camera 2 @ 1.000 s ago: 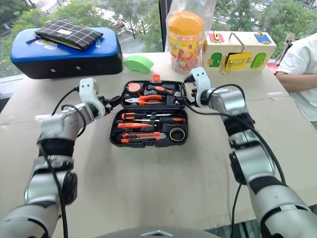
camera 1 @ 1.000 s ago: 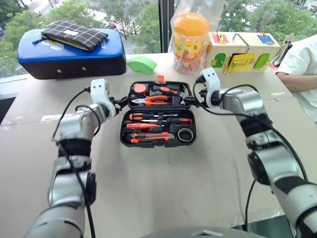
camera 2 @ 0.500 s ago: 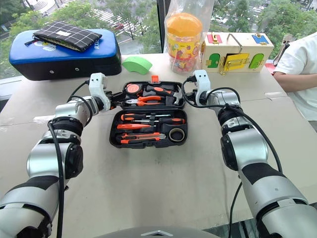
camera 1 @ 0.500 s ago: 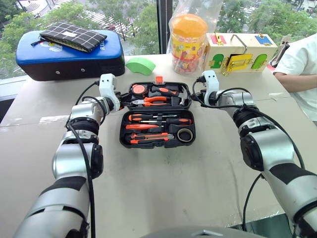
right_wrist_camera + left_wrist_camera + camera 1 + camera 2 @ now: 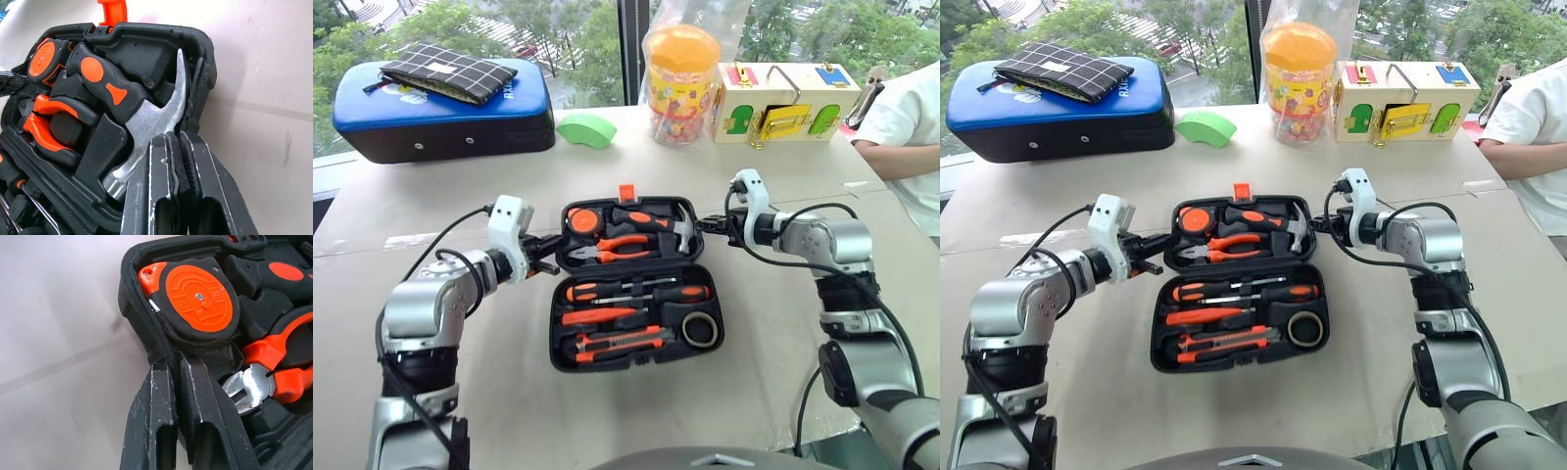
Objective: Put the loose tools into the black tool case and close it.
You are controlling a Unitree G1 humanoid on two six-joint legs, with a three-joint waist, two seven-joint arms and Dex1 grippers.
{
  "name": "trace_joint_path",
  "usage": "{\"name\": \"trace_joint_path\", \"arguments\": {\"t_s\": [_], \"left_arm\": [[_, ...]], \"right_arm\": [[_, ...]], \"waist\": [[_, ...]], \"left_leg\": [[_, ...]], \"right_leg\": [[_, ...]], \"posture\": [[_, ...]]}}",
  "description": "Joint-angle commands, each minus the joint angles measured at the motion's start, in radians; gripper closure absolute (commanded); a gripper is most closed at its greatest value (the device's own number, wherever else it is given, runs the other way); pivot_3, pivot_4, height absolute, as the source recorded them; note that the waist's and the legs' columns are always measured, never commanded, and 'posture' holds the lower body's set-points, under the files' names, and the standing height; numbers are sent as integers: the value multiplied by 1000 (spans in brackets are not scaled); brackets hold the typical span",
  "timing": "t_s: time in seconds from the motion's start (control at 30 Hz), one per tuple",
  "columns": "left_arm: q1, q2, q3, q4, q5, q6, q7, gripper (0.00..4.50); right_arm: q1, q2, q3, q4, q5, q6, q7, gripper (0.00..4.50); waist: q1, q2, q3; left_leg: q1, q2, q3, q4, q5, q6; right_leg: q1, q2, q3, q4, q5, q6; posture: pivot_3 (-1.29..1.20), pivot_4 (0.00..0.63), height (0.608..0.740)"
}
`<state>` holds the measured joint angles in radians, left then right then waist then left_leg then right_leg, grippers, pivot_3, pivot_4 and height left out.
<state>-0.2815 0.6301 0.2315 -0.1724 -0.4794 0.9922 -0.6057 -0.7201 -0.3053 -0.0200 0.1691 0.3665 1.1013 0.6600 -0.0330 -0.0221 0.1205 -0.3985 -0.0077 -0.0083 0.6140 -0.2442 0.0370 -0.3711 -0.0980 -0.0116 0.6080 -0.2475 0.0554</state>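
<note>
"On the beige table [image 5: 754, 372], where does the black tool case [image 5: 556, 333] lie?"

"Near the middle, between the two arms, lying wide open. Its lid is the far half, with the orange latch [image 5: 626, 193] standing up at the far rim."

"And the loose tools?"

"They sit in the moulded slots of the near half. Two slim screwdrivers [image 5: 636, 291] lie along the top, with the thin orange tool [image 5: 592, 315] below them. The utility knife [image 5: 617, 342] is nearest the front, and the dark tape roll [image 5: 700, 330] is in the right corner. The lid carries the hammer [image 5: 651, 220], the pliers [image 5: 617, 245] and the tape measure [image 5: 584, 219]."

"What does the left gripper [image 5: 548, 266] do?"

"It reaches in level from the left. Its black fingers [image 5: 203, 406] are pressed almost together, pinching the lid's left rim just beside the tape measure."

"And the right gripper [image 5: 710, 224]?"

"It mirrors that from the other side. In the right wrist view its fingers [image 5: 161, 181] show only a thin gap and nip the lid's right rim, right by the hammer's steel head."

"What stands behind?"

"A blue-and-black padded case [image 5: 440, 103] sits at the far left with a checked pouch [image 5: 435, 70] on top. A green block [image 5: 585, 129] comes next, then an orange-lidded jar [image 5: 683, 73] and a wooden latch box [image 5: 783, 88]. A person's white sleeve [image 5: 901, 113] shows at the far right."
</note>
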Motion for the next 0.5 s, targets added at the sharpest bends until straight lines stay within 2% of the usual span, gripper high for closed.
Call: {"name": "trace_joint_path", "arguments": {"t_s": [0.03,0.13,0.23,0.4,0.43,0.5], "left_arm": [[57,-9,-23,-83,-32,28,-3,4500],[82,-19,-21,-107,-37,27,14,4500],[94,-31,-7,-121,-48,37,36,4500],[98,-29,-6,-121,-53,33,47,4500],[98,-30,-5,-122,-55,33,50,4500],[102,-35,-5,-129,-61,33,60,4500]], "right_arm": [[13,-21,17,-66,5,30,-28,2584],[12,-21,29,-56,-3,49,-49,1164],[18,-31,61,-65,-6,86,-61,1164],[51,-53,80,-110,15,124,-56,3516],[57,-56,81,-129,24,135,-51,3756],[72,-53,80,-161,34,140,-55,3899]], "waist": [[0,0,0],[0,0,0],[1,0,0],[6,-1,-1],[10,-1,-1],[19,-1,-1]], "left_leg": [[0,0,0,0,0,0],[1,0,1,1,0,0],[1,0,1,1,3,4],[1,0,1,1,3,4],[1,0,1,1,4,3],[1,0,1,2,3,3]], "right_leg": [[0,0,0,0,0,0],[0,0,0,0,0,0],[0,1,-1,0,0,0],[0,1,-1,0,0,0],[1,1,-2,0,0,0],[1,1,-2,0,0,0]], "posture": [[0,150,740],[0,150,740],[0,150,740],[0,150,740],[0,150,740],[0,150,740]]}}
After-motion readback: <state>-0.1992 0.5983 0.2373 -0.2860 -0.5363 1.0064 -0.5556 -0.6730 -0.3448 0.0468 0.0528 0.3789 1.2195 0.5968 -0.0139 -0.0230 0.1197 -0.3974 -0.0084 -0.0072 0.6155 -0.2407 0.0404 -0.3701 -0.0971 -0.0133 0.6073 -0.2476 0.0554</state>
